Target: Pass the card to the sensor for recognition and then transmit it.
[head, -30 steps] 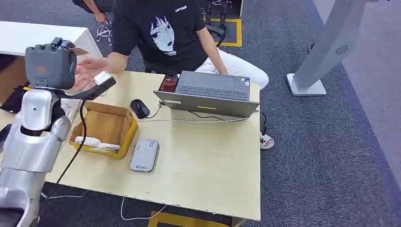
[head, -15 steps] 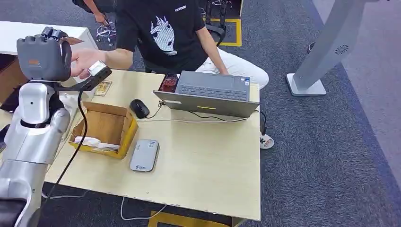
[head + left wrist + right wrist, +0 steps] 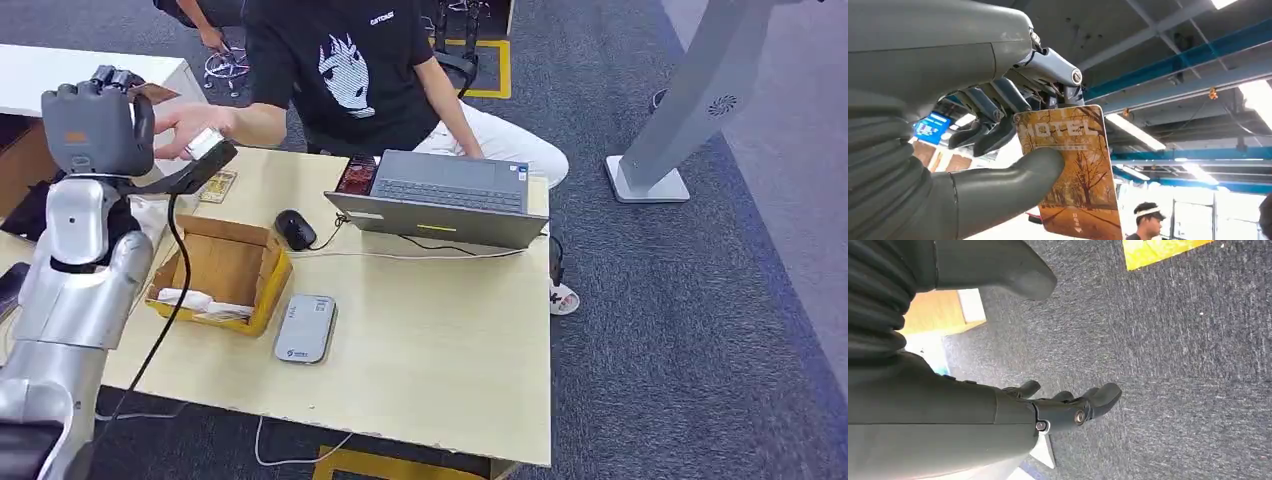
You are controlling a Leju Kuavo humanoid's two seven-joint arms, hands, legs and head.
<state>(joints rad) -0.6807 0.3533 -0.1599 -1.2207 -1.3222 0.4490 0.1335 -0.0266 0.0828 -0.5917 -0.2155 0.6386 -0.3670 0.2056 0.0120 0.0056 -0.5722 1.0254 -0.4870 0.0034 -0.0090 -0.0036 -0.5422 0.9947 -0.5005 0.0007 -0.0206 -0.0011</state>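
Note:
My left hand (image 3: 97, 130) is raised high at the table's far left corner and pinches an orange hotel card (image 3: 1073, 170) between thumb and fingers; the card's edge (image 3: 155, 93) peeks out past the hand. A person's outstretched hand (image 3: 190, 128) reaches toward the card, just beside it. The grey card sensor (image 3: 305, 328) lies flat on the table near the front. My right hand (image 3: 1058, 407) hangs over the carpet with its fingers apart, holding nothing.
A yellow cardboard box (image 3: 218, 272) stands next to the sensor. A black mouse (image 3: 295, 229) and an open laptop (image 3: 445, 198) sit at the far side. Another card (image 3: 217, 186) lies on the table (image 3: 440, 370) near the person in a black shirt (image 3: 340, 70).
My left hand rose and drew back slightly with the card. The person's hand lifted and came closer to it.

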